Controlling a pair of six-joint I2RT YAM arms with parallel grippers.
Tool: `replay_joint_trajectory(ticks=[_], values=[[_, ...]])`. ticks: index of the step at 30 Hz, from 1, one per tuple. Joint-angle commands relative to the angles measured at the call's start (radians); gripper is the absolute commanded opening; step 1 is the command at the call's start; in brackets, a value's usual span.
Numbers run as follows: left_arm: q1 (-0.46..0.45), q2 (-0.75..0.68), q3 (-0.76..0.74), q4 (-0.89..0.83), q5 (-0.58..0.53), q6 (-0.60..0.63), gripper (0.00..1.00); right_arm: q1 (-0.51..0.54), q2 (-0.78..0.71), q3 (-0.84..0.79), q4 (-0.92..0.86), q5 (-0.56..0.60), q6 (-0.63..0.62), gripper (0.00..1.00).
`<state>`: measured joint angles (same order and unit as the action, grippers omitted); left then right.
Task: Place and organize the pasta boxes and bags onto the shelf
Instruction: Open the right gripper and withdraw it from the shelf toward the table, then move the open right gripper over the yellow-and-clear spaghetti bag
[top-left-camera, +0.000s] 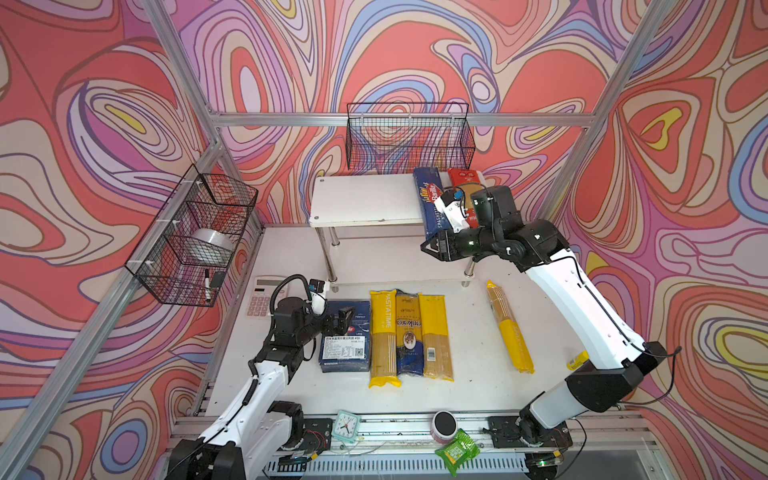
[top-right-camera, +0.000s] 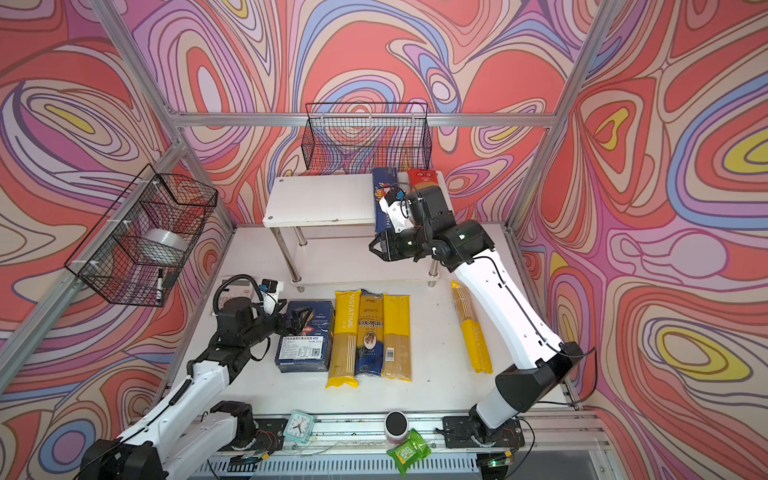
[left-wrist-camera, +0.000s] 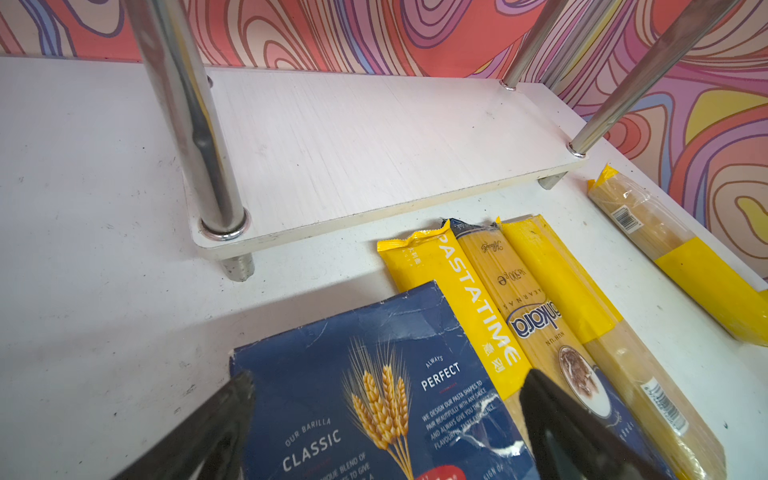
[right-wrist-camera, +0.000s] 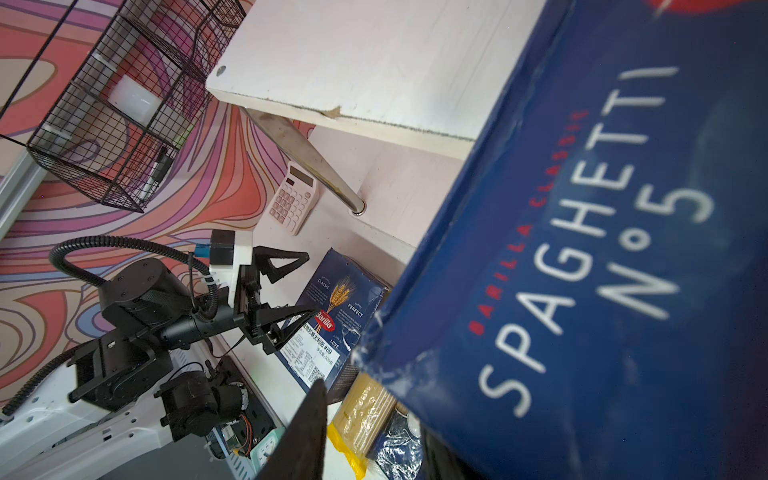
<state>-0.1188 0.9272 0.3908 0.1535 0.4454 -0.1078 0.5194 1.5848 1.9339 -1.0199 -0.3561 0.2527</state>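
The walls carry a swirling pattern in red, pink, purple and yellow. An aluminium frame holds black wire baskets. The table is white, evenly lit.

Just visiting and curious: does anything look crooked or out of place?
The blue spaghetti box sticks out over the front of the shelf, its corner crumpled, and one yellow bag lies slanted, apart from the row.

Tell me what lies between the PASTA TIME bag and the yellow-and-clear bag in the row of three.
The dark blue-gold bag, flanked by the PASTA TIME bag and the yellow-and-clear bag; both top views show it.
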Motion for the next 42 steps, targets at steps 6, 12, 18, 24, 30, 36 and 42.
replay_joint_trajectory(ticks=[6,12,18,24,30,36,42], values=[[-0.004,-0.004,0.007,0.011,0.009,0.013,1.00,-0.013,0.002,0.068,0.004,0.061,-0.048,0.56],[-0.004,-0.010,0.005,0.012,0.012,0.014,1.00,-0.013,-0.026,0.061,-0.070,-0.028,-0.111,0.67],[-0.004,-0.011,0.005,0.012,0.009,0.014,1.00,-0.015,-0.097,0.001,-0.115,-0.119,-0.182,0.70],[-0.004,-0.011,0.004,0.012,0.009,0.012,1.00,-0.015,-0.235,-0.200,-0.040,-0.146,-0.162,0.72],[-0.003,-0.010,0.004,0.012,0.006,0.011,1.00,-0.014,-0.408,-0.487,0.044,-0.129,-0.094,0.72],[-0.004,-0.010,0.004,0.012,0.006,0.012,1.00,-0.014,-0.550,-0.720,0.139,-0.037,-0.014,0.73],[-0.004,-0.010,0.004,0.012,0.004,0.013,1.00,-0.015,-0.641,-0.921,0.265,0.061,0.082,0.73]])
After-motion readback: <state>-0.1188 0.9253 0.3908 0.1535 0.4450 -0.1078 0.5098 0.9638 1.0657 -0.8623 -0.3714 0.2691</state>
